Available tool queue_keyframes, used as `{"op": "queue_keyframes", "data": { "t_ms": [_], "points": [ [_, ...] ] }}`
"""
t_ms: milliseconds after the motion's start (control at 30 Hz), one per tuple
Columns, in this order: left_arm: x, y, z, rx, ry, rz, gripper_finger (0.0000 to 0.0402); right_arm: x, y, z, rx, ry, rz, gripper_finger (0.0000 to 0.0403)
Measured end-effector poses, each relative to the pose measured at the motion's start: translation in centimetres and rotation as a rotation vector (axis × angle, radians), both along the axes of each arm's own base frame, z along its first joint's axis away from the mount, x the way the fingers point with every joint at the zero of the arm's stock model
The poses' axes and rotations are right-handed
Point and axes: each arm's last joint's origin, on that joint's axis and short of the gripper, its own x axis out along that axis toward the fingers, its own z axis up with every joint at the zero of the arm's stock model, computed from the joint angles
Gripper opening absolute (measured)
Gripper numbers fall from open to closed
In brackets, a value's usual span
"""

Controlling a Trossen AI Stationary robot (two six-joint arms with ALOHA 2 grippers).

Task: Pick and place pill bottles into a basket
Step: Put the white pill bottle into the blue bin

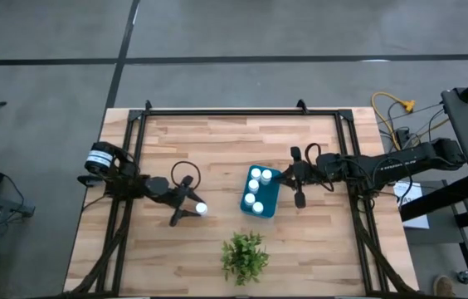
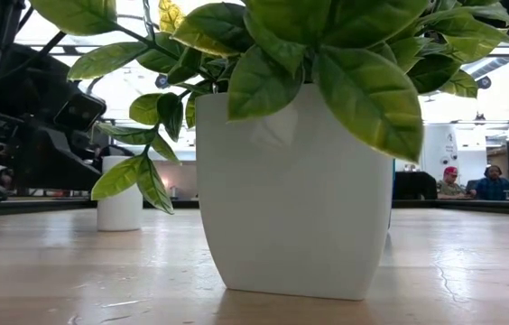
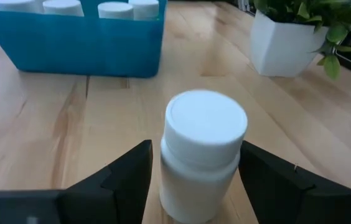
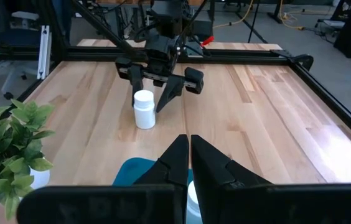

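The left claw (image 1: 194,209) sat low on the bench (image 1: 217,141) at about nine o'clock from the basket (image 1: 269,202), its fingers (image 3: 129,177) spread apart on either side of a lone pill bottle (image 1: 202,208) without visibly pressing it. That bottle stood upright on the wood, well apart from the basket. The right claw (image 1: 292,184) hovered just at the basket's three o'clock edge, its two fingers (image 4: 210,163) drawn together with nothing between them. Five more pill bottles (image 1: 255,189) stood upright inside the teal basket, lined along its length. A potted plant (image 1: 244,256) in a white pot stood at six o'clock from the basket, near the bench's front edge.
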Motion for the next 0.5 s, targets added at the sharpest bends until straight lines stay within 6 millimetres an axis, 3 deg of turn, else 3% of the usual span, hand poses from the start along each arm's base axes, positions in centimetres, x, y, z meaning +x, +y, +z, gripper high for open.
{"op": "queue_keyframes", "data": {
  "t_ms": [500],
  "points": [
    [0.50, -0.06, -0.12, -0.012, 0.022, 0.006, 0.0215, -0.01, 0.00, -0.02, 0.001, 0.002, 0.000, 0.0008]
  ]
}}
